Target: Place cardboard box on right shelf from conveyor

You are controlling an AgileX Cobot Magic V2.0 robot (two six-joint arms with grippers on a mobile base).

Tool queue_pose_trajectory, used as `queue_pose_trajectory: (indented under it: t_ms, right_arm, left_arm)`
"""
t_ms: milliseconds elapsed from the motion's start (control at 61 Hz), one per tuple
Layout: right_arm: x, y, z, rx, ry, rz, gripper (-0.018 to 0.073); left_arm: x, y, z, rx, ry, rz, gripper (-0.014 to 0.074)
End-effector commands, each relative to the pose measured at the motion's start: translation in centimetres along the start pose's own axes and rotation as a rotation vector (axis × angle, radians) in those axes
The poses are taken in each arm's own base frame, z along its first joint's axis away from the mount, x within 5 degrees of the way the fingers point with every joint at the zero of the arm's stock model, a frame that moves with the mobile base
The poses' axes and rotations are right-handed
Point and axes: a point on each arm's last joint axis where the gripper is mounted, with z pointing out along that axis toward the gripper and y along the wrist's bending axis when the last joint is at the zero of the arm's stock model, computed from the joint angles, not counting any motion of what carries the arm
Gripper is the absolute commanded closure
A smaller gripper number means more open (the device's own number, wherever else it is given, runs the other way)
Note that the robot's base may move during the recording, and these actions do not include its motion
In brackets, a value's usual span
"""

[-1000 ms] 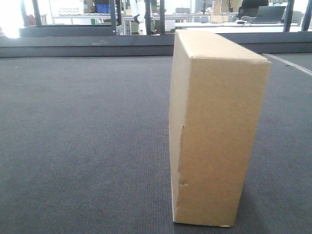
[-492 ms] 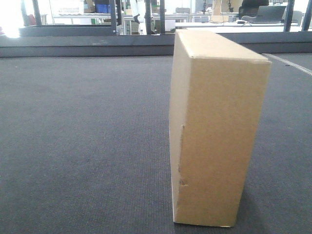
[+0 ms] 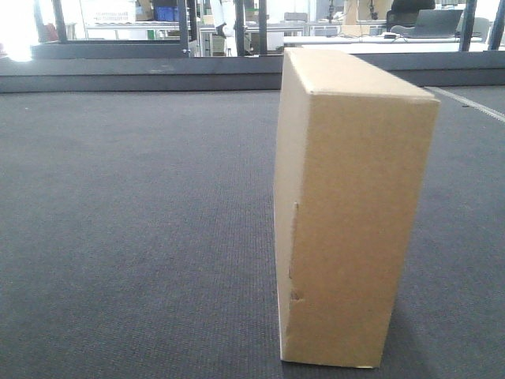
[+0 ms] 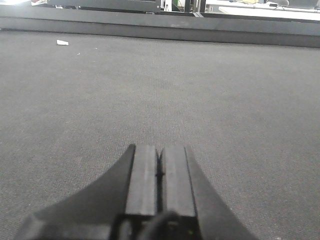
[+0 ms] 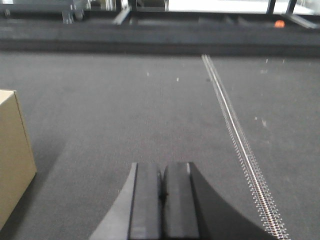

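The plain tan cardboard box (image 3: 347,213) stands upright on its narrow side on the dark grey woven conveyor (image 3: 134,221), close to the front camera, right of centre, with a small dent on its near left edge. In the right wrist view a corner of the cardboard box (image 5: 12,160) shows at the far left, left of my right gripper (image 5: 161,167), which is shut with nothing between its fingers. My left gripper (image 4: 160,149) is also shut and empty, low over bare conveyor (image 4: 160,85). The right shelf is out of view.
A raised dark rail (image 3: 142,75) runs along the belt's far edge, with desks and uprights behind it. A metal belt seam (image 5: 235,130) runs lengthwise right of my right gripper. A small white scrap (image 4: 62,42) lies far left on the belt.
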Motion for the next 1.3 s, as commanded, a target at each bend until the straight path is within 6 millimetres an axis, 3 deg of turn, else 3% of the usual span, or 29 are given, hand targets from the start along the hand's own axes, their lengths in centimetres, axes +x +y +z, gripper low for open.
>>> queue_pose_trajectory:
  t_ms: [0,295,377,475,623,820,984,1279]
  right_arm:
    - [-2.8,0.1,1.0,0.005,-0.032,0.003,0.0510]
    - [-4.3,0.9,5.8,-0.053,0.140,-0.010,0.0508]
    - [-5.1,1.7,6.8,-0.099,0.167,0.039,0.0461]
    - [-5.9,2.7,8.1,-0.136,0.213,0.103,0.0293]
    - [-7.2,4.4,10.0,-0.154,0.312,0.218,-0.0092]
    - [-9.5,6.8,12.3,-0.117,0.435,0.296,-0.0076]
    - [-11.5,10.5,14.0,-0.145,0.544,0.298,-0.0076]
    - [-12.4,16.5,17.2,-0.155,0.724,0.211,-0.0076]
  left_arm:
    - [-0.6,0.0,0.0,-0.003,-0.083,-0.006,0.0713]
    - [-0.6,0.0,0.0,-0.003,-0.083,-0.006,0.0713]
    - [-0.6,0.0,0.0,-0.003,-0.083,-0.006,0.0713]
    - [-0.6,0.0,0.0,-0.003,-0.083,-0.006,0.0713]
    - [-0.6,0.0,0.0,-0.003,-0.083,-0.006,0.0713]
    - [-0.6,0.0,0.0,-0.003,-0.083,-0.006,0.0713]
    - [-0.6,0.0,0.0,-0.003,-0.083,-0.006,0.0713]
    - [-0.6,0.0,0.0,-0.003,-0.083,-0.006,0.0712]
